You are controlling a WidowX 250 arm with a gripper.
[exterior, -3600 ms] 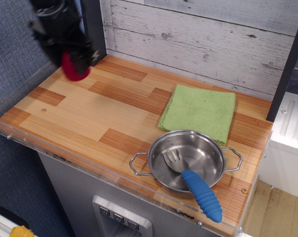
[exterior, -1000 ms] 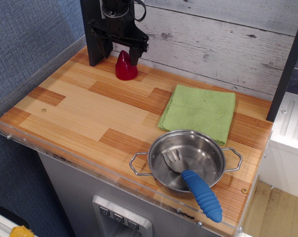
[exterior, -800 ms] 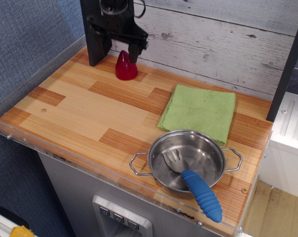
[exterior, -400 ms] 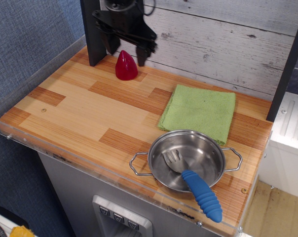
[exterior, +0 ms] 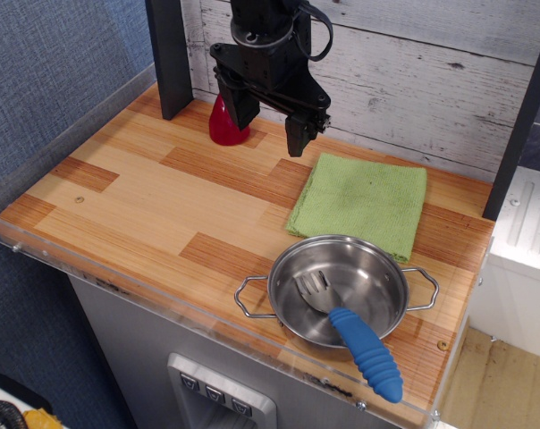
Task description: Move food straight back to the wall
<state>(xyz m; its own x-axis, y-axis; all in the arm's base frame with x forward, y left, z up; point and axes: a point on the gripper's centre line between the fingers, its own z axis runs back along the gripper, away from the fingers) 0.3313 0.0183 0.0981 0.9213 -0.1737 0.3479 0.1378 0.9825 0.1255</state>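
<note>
Observation.image shows the food (exterior: 223, 127) standing on the desk (exterior: 145, 206) at the back, just beside the wall (exterior: 404, 80) and near the dark post (exterior: 167, 54). The gripper (exterior: 265, 114) hangs above and to its right with fingers (exterior: 296, 136) spread and empty; one finger partly hides the food. The placement looks done. The risk I see is a finger clipping the food's tip and toppling it, because the left finger passes so close in this view.

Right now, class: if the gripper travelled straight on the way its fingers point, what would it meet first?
Probably the bare wooden counter between the food and green cloth; the open gripper points downward, though depth is uncertain.
</note>
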